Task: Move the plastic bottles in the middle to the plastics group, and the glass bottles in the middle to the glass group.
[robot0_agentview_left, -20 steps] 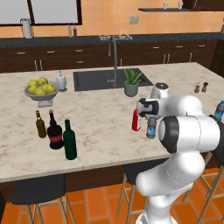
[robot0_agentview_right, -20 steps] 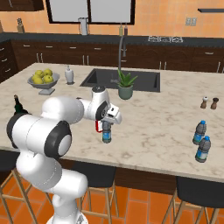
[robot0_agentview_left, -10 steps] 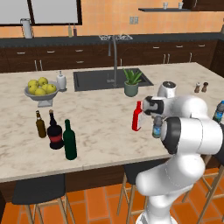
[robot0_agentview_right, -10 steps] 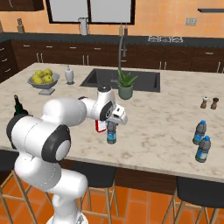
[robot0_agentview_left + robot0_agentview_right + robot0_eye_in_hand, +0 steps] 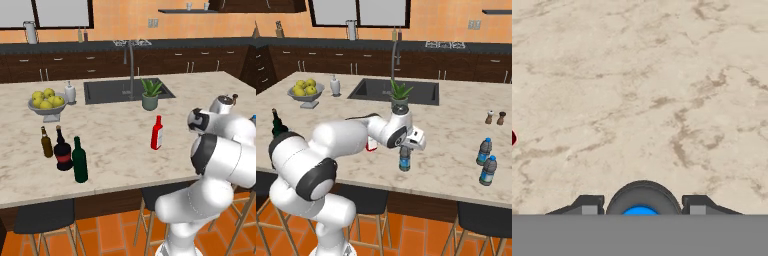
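Above the marble counter (image 5: pixel 456 135), your gripper (image 5: pixel 405 151) is clamped on the small clear water bottle (image 5: pixel 404 161); you see its blue cap between the finger tips (image 5: pixel 587 206). It hangs near the counter's front edge, the red bottle (image 5: pixel 157 134) off to its left. You have bare marble between it and the two water bottles (image 5: pixel 486 159) toward the right end.

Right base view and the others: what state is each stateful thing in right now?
Tool: shut on the small clear water bottle.
Small clear water bottle with blue cap: upright, capped, gripped at the top over the marble counter.
Slim red bottle: upright, free.
Tall dark green wine bottle: upright beside the squat black bottle.
Two blue-capped water bottles: upright, capped.
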Robot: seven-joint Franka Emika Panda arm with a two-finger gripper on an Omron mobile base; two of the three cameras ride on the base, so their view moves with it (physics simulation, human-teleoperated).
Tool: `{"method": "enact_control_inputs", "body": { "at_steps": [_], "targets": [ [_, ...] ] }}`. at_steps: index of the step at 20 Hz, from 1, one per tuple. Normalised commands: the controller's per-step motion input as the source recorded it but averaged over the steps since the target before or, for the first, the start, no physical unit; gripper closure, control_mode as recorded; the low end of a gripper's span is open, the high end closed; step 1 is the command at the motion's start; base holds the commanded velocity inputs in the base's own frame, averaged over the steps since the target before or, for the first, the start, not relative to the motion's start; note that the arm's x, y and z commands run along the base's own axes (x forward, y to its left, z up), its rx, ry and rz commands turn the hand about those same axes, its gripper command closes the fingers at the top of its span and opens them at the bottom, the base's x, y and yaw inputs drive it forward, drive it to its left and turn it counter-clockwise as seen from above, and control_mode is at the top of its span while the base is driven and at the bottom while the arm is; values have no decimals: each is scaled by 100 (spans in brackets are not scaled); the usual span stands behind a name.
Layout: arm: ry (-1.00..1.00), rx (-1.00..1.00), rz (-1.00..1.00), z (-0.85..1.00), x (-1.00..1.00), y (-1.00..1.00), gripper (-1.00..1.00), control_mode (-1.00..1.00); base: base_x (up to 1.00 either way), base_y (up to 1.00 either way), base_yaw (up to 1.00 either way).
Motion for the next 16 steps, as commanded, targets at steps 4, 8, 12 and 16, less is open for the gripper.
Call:
{"method": "enact_control_inputs", "body": {
  "at_steps": [4,8,12,16],
  "targets": [
    [0,0,-8,27,-22,-100,100,-100,0,0,0],
    [0,0,-8,12,-14,-100,100,-100,0,0,0],
    [0,0,-11,0,-6,-94,100,-100,0,0,0],
    [0,0,-29,0,-1,-70,100,-100,0,0,0]
  ]
}}
